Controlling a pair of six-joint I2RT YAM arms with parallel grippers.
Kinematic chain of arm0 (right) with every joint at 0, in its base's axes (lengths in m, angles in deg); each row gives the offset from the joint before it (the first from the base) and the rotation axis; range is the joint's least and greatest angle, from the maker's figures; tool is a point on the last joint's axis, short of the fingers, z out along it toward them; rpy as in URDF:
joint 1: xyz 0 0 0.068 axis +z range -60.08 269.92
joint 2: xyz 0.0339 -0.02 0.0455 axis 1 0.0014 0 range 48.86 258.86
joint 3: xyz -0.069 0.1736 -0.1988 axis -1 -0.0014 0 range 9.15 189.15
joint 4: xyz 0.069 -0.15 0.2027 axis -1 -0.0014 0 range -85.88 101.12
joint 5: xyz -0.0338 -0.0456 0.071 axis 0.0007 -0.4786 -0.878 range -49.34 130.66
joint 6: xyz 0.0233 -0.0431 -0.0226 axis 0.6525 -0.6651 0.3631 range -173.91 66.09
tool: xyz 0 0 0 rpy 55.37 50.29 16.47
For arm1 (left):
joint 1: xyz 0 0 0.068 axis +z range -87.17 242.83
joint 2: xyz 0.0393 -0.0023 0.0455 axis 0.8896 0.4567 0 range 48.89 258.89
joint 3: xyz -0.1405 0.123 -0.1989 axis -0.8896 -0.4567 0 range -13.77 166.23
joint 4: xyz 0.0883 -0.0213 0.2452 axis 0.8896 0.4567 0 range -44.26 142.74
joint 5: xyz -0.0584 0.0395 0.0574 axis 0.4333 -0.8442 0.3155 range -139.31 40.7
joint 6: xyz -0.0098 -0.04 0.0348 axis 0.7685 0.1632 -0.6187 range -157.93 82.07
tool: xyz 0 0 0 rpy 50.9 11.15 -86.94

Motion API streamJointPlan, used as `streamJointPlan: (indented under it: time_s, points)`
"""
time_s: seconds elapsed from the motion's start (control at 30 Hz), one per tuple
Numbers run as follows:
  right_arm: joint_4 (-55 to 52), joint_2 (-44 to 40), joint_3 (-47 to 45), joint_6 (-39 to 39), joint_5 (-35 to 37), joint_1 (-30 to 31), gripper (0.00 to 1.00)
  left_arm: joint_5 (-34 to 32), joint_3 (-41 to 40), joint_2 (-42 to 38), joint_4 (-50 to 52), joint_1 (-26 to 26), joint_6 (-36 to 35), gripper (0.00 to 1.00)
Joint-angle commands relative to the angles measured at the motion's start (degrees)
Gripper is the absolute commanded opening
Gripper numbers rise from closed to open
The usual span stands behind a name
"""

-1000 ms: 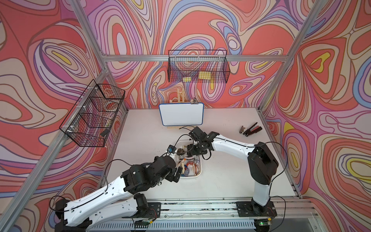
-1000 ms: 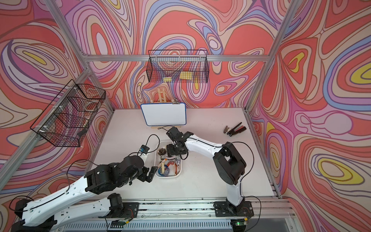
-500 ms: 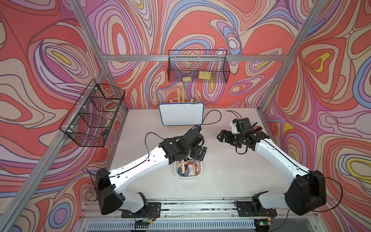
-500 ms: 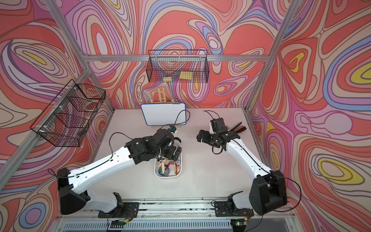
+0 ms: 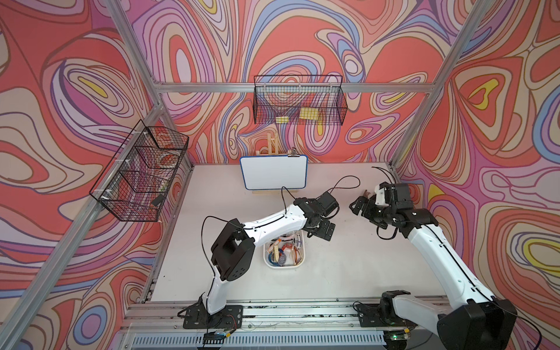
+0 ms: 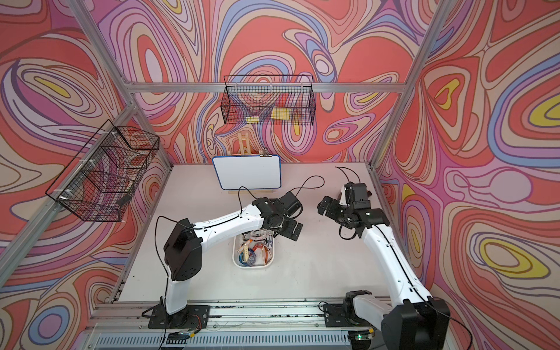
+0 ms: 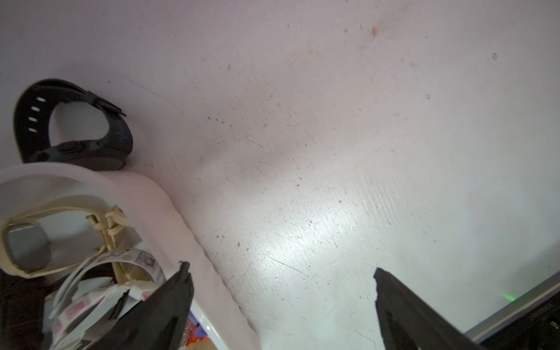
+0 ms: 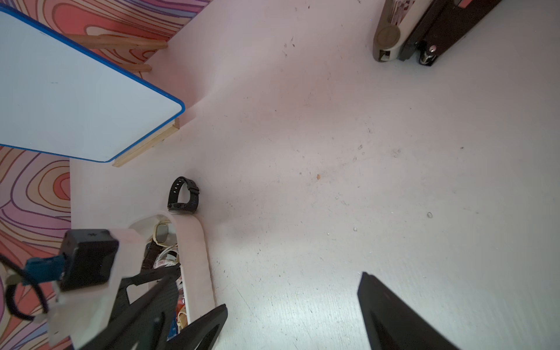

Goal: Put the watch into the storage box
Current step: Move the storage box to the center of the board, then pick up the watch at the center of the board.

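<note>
The watch (image 7: 72,127) is seen on the surface (image 7: 333,136) against the rim of the storage box (image 7: 157,206), left claw (image 7: 280,272) and right claw (image 8: 294,289) are held apart, and the labels (image 7: 145,260) cannot be read.

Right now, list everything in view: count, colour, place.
storage box: one, white, middle of the table
watch: one, black, just outside the box's rim
other watches and straps: several, mixed colours, inside the box
whiteboard: one, white, blue-edged, on wooden easel at back
wire baskets: two, black, on the walls
tool: one, beige and black, far right corner, kind unclear
left pincer: one, black, open, by the box
right pincer: one, black, open, over the table
</note>
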State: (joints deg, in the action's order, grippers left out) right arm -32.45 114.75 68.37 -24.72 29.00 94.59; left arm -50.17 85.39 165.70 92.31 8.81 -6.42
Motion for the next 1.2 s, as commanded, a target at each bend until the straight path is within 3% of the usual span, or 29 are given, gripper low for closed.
streamJointPlan:
  time_s: [0.0,0.37,0.57,0.73,1.03,1.17]
  points:
    - [-0.75,-0.39,0.21,-0.98,-0.29,-0.03,0.98,0.83,-0.42,0.5,2.75,0.14,2.43,0.98]
    - [1.21,-0.58,-1.65,-0.81,-2.05,-0.02,0.98,-4.06,-13.09,-6.04,1.75,2.8,2.54,0.98]
    - [1.71,-0.94,-1.83,-0.89,-2.2,-0.08,0.98,-5.22,-14.16,-8.89,1.06,4.47,0.26,0.99]
    - [2.15,-0.32,-2.24,-1.16,-2.18,-0.06,0.98,-4.54,-6.59,-5.75,2.37,5.19,-1.24,1.0]
    - [1.48,-0.41,-2.59,-1.92,-2.99,-0.02,0.98,-6.0,10.59,5.28,10.7,11.42,-5.67,1.0]
    - [1.27,-0.89,-2.88,-2.14,-3.06,-0.04,0.98,-6.23,12.75,8.04,12.52,13.47,-6.42,1.0]
